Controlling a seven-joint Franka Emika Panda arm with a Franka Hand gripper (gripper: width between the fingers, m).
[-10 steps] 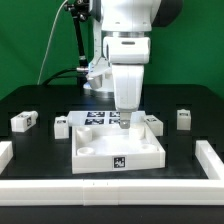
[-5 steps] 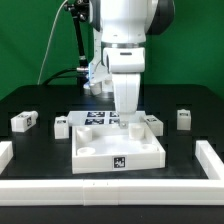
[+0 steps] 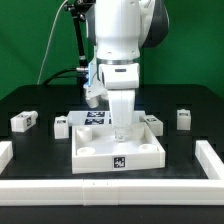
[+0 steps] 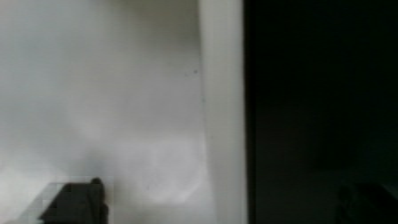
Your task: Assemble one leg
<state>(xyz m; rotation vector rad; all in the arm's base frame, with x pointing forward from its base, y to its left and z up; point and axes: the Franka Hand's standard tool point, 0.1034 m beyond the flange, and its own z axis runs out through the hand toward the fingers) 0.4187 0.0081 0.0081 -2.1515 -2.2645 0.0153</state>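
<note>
Shifted toward exterior view's left & dipped: claw (image 3: 122,129) now low over tray (image 3: 95,152). Can't tell if it's pinching anything (wrist view's a blur); prob. lining up to grip tray's wall, leg (image 3: 183,118) lies loose.

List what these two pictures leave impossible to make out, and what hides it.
Exterior view: whether the claw is open, shut or holding anything; too small, low inside the tabletop.
Wrist view: blurred white and black; both dark fingertips show, cut by the edge.
Exterior view: the marker board is partly hidden behind the arm.
</note>
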